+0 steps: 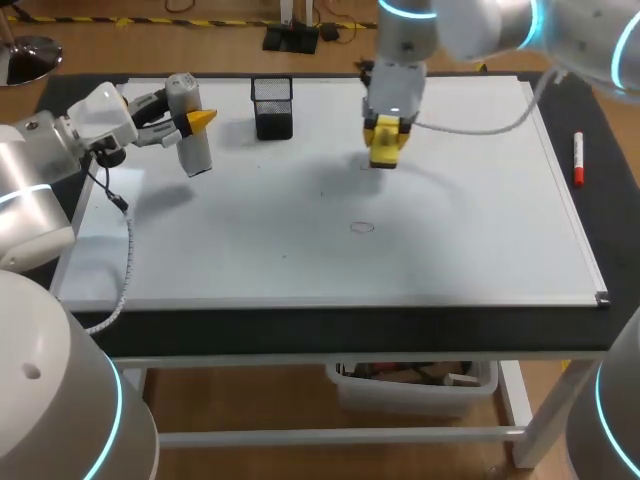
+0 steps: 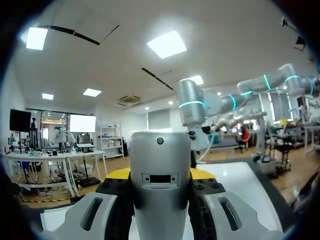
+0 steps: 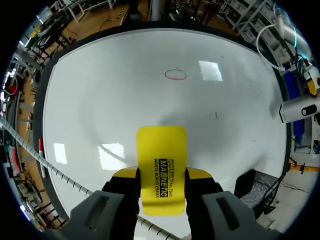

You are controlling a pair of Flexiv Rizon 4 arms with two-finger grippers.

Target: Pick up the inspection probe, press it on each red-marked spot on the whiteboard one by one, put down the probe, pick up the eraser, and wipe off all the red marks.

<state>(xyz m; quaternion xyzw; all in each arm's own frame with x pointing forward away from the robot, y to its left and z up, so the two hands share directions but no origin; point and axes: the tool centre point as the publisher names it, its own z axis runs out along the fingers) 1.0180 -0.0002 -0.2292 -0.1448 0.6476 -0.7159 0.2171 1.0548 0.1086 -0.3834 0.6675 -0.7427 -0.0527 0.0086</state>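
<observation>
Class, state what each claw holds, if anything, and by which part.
Left claw: the grey inspection probe, clamped across the middle of its body. Right claw: the yellow eraser, pinched by its two long sides, one end sticking out ahead.

The left claw (image 1: 193, 120) lies level, clamped on the probe (image 1: 196, 155); the right claw (image 1: 386, 138) points straight down, gripping the eraser (image 3: 161, 160).

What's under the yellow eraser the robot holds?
Only whiteboard shows around the eraser in the right gripper. The patch straight beneath is covered, so any mark there is hidden. The red ring lies ahead of it, not underneath.
</observation>
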